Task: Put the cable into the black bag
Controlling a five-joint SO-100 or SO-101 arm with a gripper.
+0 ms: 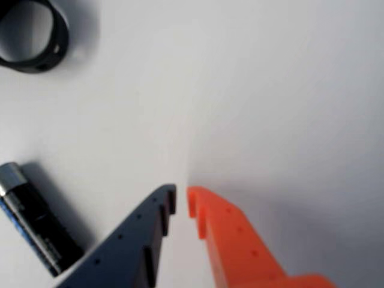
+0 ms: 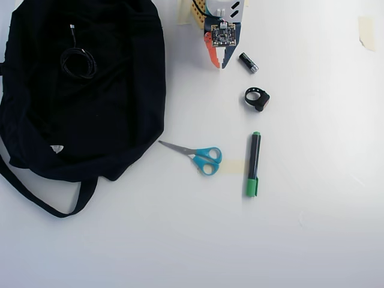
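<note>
Where tape marks dot it, white table (image 2: pixel 312 240) fills view.

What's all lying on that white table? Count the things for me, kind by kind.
Black bag: 1
Coiled cable, lying on the bag: 1
Scissors: 1
Green marker: 1
Battery: 1
Black ring-shaped piece: 1
Total: 6

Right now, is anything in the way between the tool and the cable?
Nothing visible. The tool hangs over bare table, and the coiled cable lies on the black bag, left in the overhead view.
</note>
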